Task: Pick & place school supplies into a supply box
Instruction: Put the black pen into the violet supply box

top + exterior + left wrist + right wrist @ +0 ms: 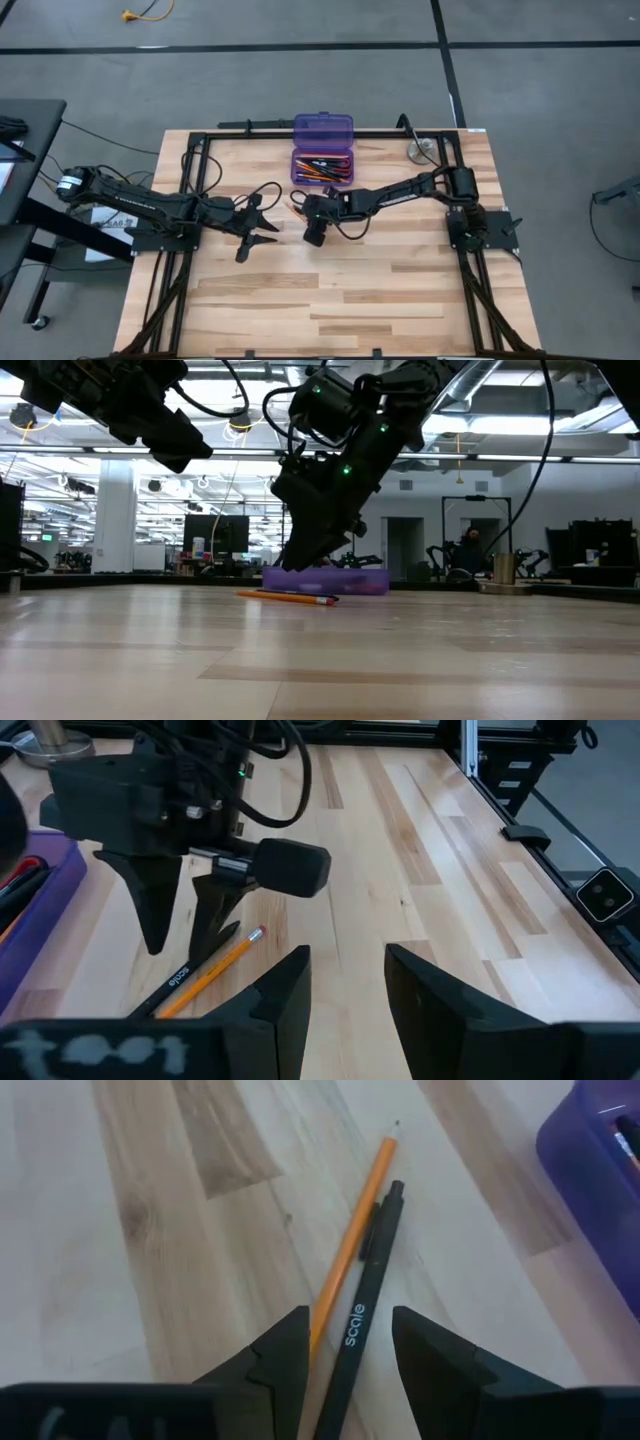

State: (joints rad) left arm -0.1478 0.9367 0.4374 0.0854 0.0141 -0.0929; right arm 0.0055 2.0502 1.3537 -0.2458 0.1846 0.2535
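Pen [360, 1315] between right pincer [350, 1345] fingers

Printed "scale" in white on the black pen [358, 1330] lying between the right gripper [350, 1342] fingers, touching an orange pencil [350, 1240]. Nothing else legible.

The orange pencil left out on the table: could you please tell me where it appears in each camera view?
High view: orange pencil barely shows, left of the right hand, below the purple box.
Low view: lying flat in front of the box, centre.
Left wrist view: lower left, beside the black pen.
Right wrist view: centre, beside the pen.
Shared landmark: the purple box.
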